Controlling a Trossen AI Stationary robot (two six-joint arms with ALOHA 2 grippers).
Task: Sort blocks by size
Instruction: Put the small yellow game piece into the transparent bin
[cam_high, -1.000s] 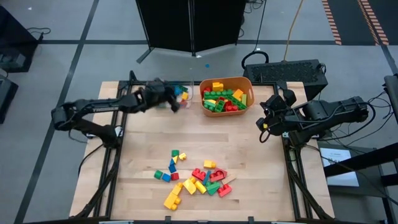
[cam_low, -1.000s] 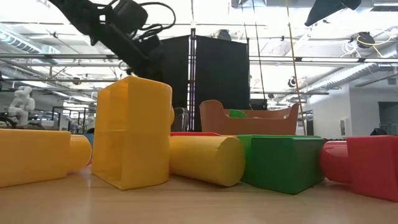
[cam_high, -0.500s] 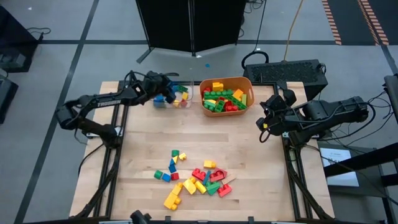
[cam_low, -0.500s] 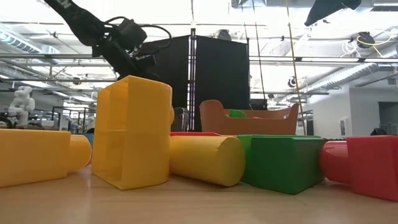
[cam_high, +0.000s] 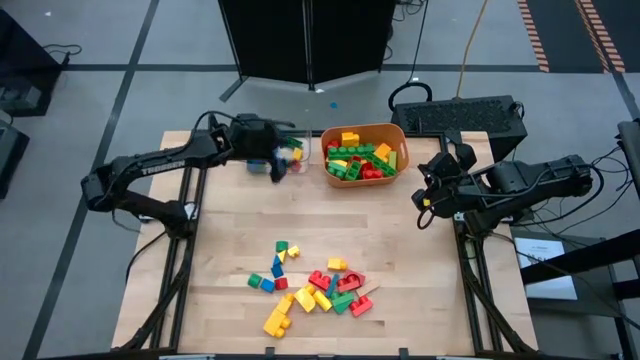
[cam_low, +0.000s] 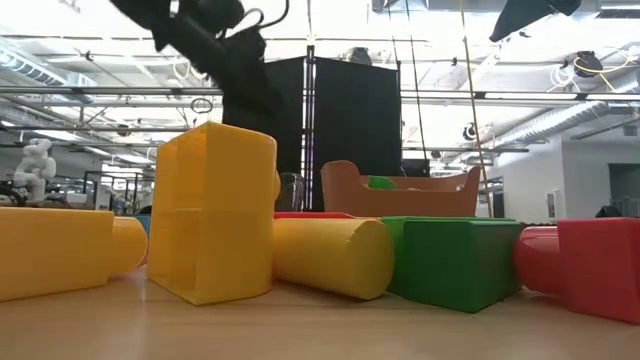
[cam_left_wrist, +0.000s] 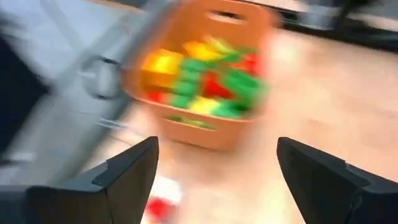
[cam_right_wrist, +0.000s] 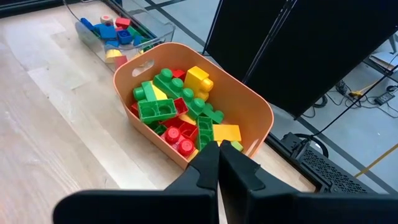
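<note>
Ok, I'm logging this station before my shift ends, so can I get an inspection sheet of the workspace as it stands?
Surface: wooden table, bare across its middle.
Job's things: loose blocks clustered near the front edge; more blocks fill the orange tub and the clear tray beside it.
Clutter: nothing seen on the table beyond these.
Grippers: left gripper open and empty, above the clear tray; right gripper shut and empty, at the table's right edge.
Cables: yellow cable and dark cables on the floor behind the table.
Surroundings: black panel behind the table; a dark keyboard-like unit by the back right corner.
</note>
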